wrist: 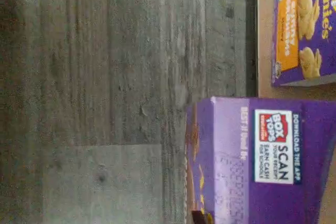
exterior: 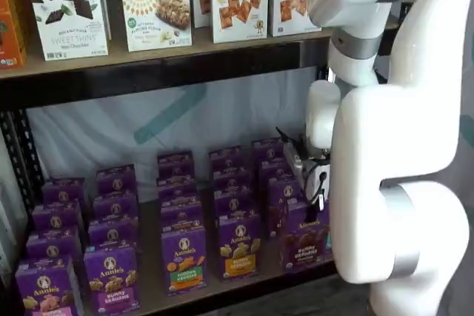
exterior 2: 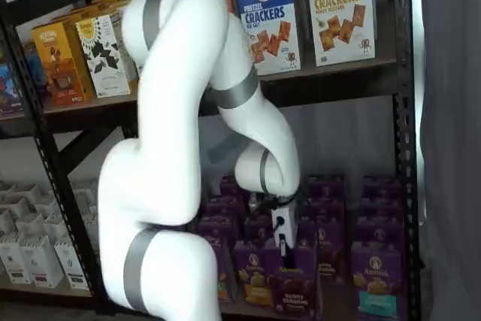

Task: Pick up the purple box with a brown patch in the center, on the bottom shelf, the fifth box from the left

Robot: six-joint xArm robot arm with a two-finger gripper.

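I see the white-bodied end effector (exterior 2: pixel 284 249) clenched on the small upright purple bunny-grahams carton (exterior 2: pixel 294 285) directly below it, its long axis vertical, at the tan bottom shelf's (exterior: pixel 222 290) front edge.

the purple box (exterior: pixel 303 236) is deep purple with a round white logo, brown crackers and a dark brown band — its top flap (wrist: pixel 273 148) carries a white, red and blue label. at its 9 o'clock in a shelf view, a purple carton (exterior: pixel 239 246) wears a yellow band. the bottom shelf (exterior: pixel 222 288) is tan; the floor (wrist: pixel 105 98) is streaked grey wood.
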